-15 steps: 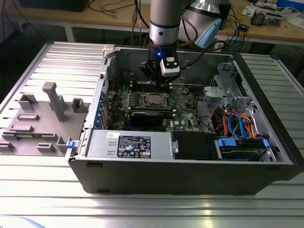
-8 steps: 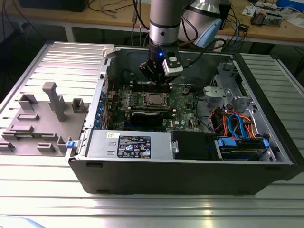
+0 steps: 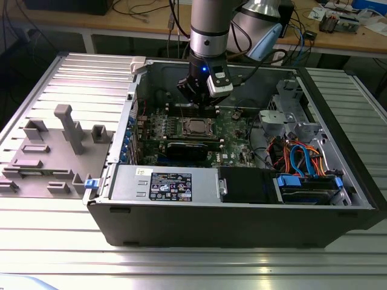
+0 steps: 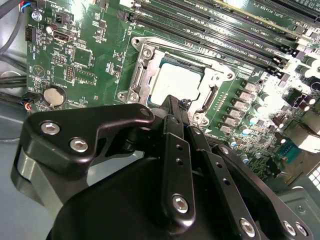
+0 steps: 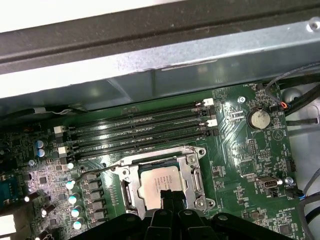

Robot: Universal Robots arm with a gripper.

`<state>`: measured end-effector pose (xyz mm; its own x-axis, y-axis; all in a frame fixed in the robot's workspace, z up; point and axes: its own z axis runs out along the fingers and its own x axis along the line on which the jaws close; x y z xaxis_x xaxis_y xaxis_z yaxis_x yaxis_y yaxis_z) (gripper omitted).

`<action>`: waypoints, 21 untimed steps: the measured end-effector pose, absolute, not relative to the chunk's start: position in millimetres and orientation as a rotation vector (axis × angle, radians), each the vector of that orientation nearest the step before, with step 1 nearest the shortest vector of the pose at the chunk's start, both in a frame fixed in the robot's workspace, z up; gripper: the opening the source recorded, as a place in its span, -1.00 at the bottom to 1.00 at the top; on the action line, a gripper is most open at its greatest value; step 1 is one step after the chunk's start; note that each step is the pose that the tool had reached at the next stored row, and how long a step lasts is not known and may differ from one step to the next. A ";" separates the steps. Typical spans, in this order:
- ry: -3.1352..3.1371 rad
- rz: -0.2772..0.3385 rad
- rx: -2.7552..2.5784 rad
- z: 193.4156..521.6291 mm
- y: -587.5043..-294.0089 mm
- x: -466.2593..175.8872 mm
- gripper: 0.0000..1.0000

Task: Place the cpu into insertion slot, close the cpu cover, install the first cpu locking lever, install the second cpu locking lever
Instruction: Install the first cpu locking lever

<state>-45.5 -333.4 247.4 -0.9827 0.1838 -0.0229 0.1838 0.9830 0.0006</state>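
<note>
hovering just above the motherboard (image 3: 236,130), gripper (image 4: 175,107) clenched, fingertips together and grasping nothing. seated in its socket, cpu (image 5: 159,183) framed by the lowered cpu cover (image 5: 195,176).

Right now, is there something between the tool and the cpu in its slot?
Nothing visible stands between them. In both wrist views the tool hangs just over the cpu, which lies in the socket with the cpu cover down around it. The memory slots lie off to one side.
</note>
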 end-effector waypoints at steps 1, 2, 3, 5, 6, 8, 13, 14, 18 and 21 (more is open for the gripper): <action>3.105 -0.003 0.288 247.4 -333.4 -45.5 -0.79; 3.105 -0.003 0.288 247.4 -333.4 -45.5 -0.79; 3.105 -0.003 0.288 247.4 -333.4 -45.5 -0.79; 3.106 -0.003 0.278 247.4 -333.4 -45.5 -0.79; 3.107 -0.003 0.270 247.4 -333.4 -45.5 -0.79; 3.111 -0.002 0.215 247.4 -333.4 -45.6 -0.79; 3.117 -0.001 0.102 247.4 -333.4 -45.6 -0.79; 3.117 -0.001 0.102 247.4 -333.4 -45.5 -0.79; 3.117 -0.001 0.101 247.4 -333.4 -45.5 -0.79; 3.117 -0.001 0.101 247.4 -333.4 -45.5 -0.79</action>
